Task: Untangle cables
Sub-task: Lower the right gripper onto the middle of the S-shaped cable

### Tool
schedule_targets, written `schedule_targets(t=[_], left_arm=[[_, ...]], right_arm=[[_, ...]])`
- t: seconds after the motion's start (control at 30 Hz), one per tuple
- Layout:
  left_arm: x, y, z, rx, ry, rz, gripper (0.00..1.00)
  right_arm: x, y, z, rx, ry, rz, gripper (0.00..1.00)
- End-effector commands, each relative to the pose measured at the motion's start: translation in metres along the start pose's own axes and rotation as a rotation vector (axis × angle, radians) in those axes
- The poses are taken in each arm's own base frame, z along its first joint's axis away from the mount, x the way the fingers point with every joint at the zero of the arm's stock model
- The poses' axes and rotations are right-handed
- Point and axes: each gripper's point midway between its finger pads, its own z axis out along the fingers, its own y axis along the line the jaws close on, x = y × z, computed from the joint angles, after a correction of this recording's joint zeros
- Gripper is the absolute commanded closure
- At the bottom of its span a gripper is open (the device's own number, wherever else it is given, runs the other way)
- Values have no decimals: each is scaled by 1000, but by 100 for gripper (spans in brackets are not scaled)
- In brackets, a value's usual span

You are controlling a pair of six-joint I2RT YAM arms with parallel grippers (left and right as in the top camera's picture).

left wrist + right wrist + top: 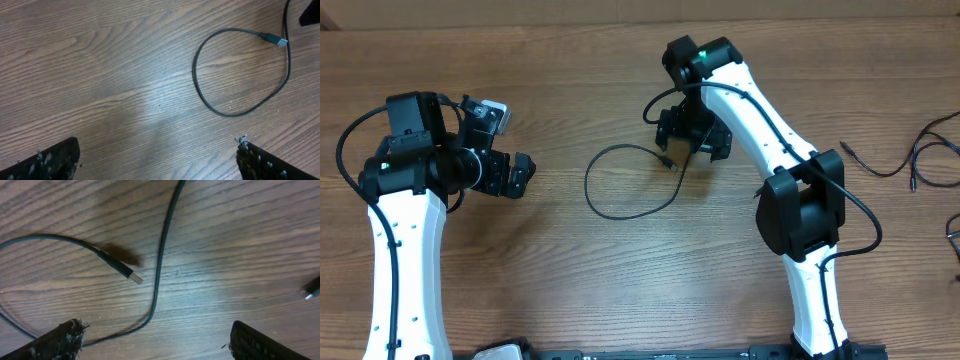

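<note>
The right gripper [692, 138] hangs over the looped cable [158, 265] mid-table [620, 290], jaws wide and empty, its plug [122, 270] just below. The left gripper [520, 175] sits aside, jaws wide, holding nothing. Looks like the pickup step: descend, straddle the cord, close.

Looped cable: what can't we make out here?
- Looped cable: its second end, in the overhead view, is hidden under the right gripper.
- Small plug: in the right wrist view, cut by the right edge; its cable is unseen.
- Side cables: in the overhead view, they run off the right edge and are too thin to tell crossings.
</note>
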Motion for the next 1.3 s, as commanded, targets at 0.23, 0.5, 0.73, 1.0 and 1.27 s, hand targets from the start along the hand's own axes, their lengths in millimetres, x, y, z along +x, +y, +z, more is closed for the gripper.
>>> schedule_targets(t=[0.23, 0.5, 0.73, 1.0, 1.27], left_arm=[[-2, 0, 0, 11, -8, 9, 0], [-2, 0, 0, 11, -8, 9, 0], [-2, 0, 0, 11, -8, 9, 0], [-2, 0, 0, 11, -8, 10, 0], [-2, 0, 0, 11, -8, 9, 0]], right_arm=[[-6, -10, 11, 64, -39, 74, 14], [-1, -5, -5, 99, -116, 74, 12], [-1, -3, -9, 90, -126, 64, 10], [-1, -3, -9, 90, -125, 50, 10], [2, -5, -9, 97, -112, 50, 10]])
